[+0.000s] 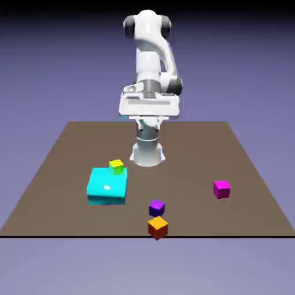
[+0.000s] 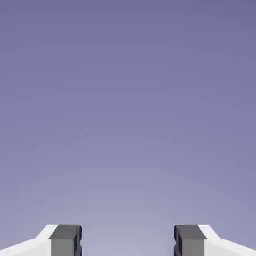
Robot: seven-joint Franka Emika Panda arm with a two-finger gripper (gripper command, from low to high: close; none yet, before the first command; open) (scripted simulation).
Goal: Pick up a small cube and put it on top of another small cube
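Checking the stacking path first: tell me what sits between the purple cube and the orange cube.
Nothing visible: in the exterior view, only a little bare tabletop, if any, separates the purple cube from the orange cube.

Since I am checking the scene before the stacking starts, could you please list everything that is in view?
purple cube: one, purple, on the table just behind the orange cube
orange cube: one, orange, at the table's near edge
magenta cube: one, magenta, toward the exterior view's right
cyan block: one, cyan, large, toward the exterior view's left
yellow-green cube: one, yellow-green, at the cyan block's far right corner
table: one, dark brown, under these things
backdrop: one, blue-violet, all around
arm: one, white with dark joints, at the table's far side
claw: one, white with grey fingertips, open, above the table
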